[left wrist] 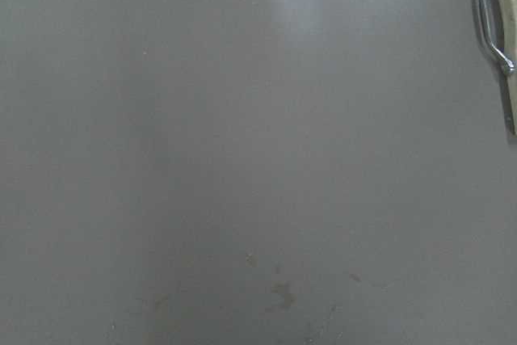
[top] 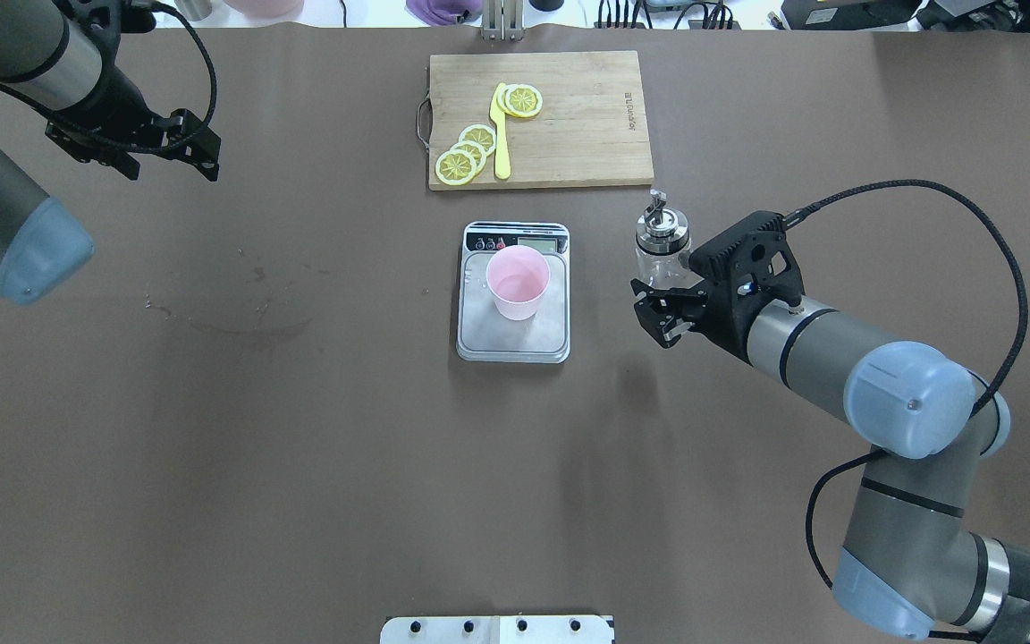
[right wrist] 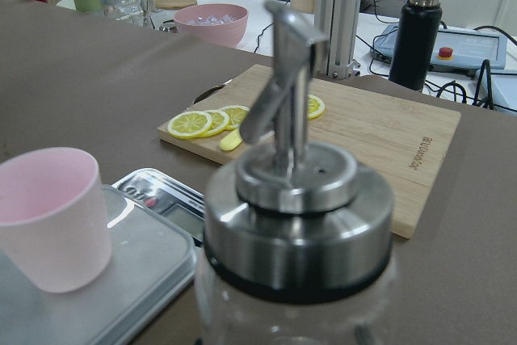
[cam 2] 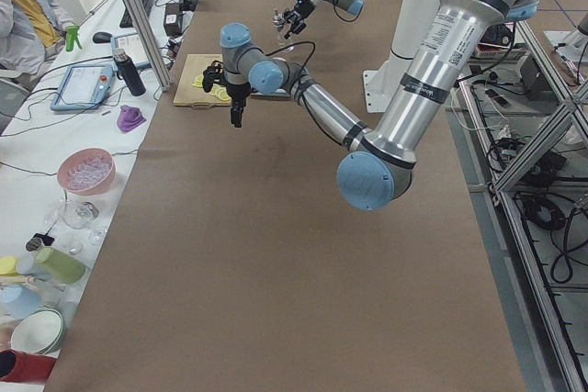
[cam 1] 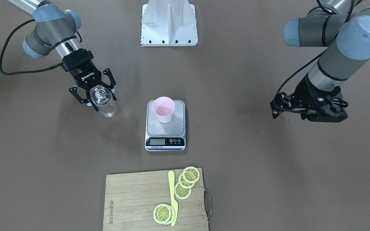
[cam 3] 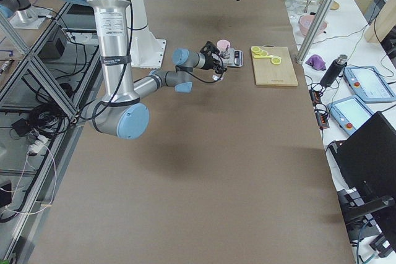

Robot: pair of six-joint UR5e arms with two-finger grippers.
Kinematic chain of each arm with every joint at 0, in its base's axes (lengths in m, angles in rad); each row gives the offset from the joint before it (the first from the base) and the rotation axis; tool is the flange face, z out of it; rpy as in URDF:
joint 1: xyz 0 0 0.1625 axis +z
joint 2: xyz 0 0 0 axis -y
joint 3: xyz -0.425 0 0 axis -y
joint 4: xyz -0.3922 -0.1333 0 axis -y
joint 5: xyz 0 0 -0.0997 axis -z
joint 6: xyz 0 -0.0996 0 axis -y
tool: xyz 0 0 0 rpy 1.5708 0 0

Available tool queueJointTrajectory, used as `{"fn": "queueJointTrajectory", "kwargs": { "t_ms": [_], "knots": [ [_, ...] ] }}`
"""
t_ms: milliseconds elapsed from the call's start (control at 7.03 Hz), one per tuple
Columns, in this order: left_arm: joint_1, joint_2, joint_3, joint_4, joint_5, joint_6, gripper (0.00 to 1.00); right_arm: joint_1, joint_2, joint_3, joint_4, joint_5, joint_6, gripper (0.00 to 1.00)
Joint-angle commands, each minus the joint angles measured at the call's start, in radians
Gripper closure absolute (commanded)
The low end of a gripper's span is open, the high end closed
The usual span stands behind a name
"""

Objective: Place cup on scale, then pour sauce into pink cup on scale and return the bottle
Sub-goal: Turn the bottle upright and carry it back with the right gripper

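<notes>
The right jaws grip the bottle (top: 661, 241) upright, pourer topmost, just right of the scale (top: 488, 335); the left jaws are apart.

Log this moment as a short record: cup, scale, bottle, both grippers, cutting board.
cup: upright on the scale
scale: between the two arms
bottle: upright, beside the scale, not over the cup
right gripper: closed around the bottle
left gripper: away from the scale, holding nothing; open
cutting board: holds lemon slices and a yellow knife
</notes>
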Motion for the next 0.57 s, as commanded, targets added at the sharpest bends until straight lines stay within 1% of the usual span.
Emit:
{"fn": "queueJointTrajectory", "kwargs": {
  "t_ms": [0, 142, 285, 427],
  "knots": [
    [0.000, 0.000, -0.016, 0.002, 0.002, -0.007, 0.02, 0.082, -0.027, -0.115, 0.175, 0.079, -0.076, 1.00],
    [0.000, -0.001, -0.027, 0.003, 0.002, -0.014, 0.02, 0.137, -0.053, -0.118, 0.207, 0.145, -0.075, 1.00],
    [0.000, -0.001, -0.033, 0.003, 0.002, -0.016, 0.03, 0.167, -0.070, -0.121, 0.230, 0.185, -0.064, 1.00],
    [0.000, -0.001, -0.033, 0.003, 0.002, -0.016, 0.03, 0.170, -0.084, -0.127, 0.269, 0.187, -0.028, 1.00]
  ]
}}
